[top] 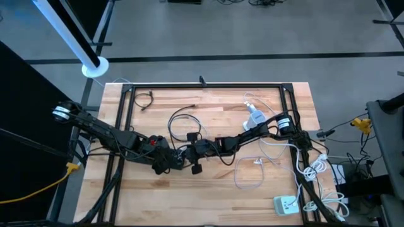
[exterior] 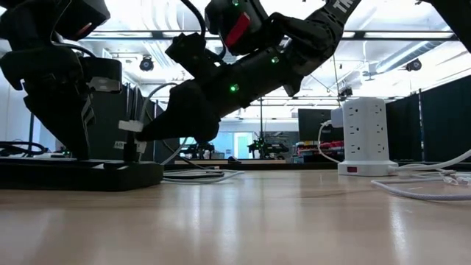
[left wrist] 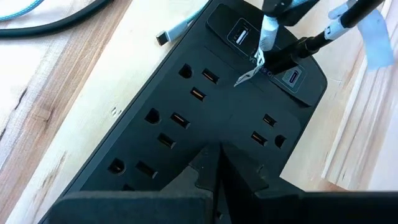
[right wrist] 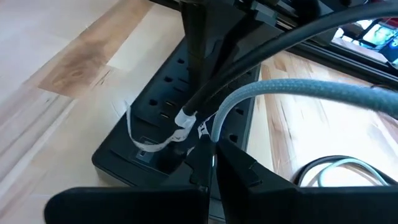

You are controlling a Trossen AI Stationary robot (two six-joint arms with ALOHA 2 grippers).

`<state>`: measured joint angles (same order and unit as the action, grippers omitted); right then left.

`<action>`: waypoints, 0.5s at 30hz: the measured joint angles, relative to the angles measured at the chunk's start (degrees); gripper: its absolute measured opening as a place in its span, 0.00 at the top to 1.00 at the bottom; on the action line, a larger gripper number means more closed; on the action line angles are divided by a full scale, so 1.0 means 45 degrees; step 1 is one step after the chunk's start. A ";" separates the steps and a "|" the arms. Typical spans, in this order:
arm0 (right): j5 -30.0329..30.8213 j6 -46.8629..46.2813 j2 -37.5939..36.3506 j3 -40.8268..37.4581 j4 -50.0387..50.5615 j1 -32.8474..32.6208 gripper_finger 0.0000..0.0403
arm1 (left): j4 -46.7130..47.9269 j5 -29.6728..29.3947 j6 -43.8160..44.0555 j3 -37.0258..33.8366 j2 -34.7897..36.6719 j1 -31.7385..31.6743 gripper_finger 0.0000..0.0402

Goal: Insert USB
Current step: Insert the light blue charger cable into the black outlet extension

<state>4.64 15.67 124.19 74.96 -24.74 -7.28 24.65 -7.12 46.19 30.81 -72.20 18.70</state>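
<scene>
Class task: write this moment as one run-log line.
left tool: over black power strip, shut | right tool: shut on USB cable, plug at strip's USB ports | insertion: cannot tell

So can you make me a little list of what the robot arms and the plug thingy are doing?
table: wooden table
power strip: black power strip lying flat on the table, USB ports at one end
USB plug: USB plug on a light blue cable, at the strip's USB end, not clearly seated
left gripper: left gripper shut, over the strip's outlets
right gripper: right gripper shut on the USB plug's cable, at the strip's end
also there: white tower power strip standing on the table farther back
</scene>
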 joint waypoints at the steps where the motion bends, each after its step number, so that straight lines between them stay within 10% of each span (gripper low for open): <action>1: 0.0002 -0.0016 -0.0002 0.0000 0.0029 -0.0024 1.00 | -0.0010 0.0005 0.0000 0.0000 0.0000 0.0000 0.99; 15: 0.0539 -0.0166 -0.0264 -0.0015 0.0284 -0.0175 1.00 | -0.0030 0.0020 -0.0029 0.0000 -0.0005 -0.0010 0.99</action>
<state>7.07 14.92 123.00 74.89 -23.46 -8.07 24.51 -7.03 46.06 30.81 -72.23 18.65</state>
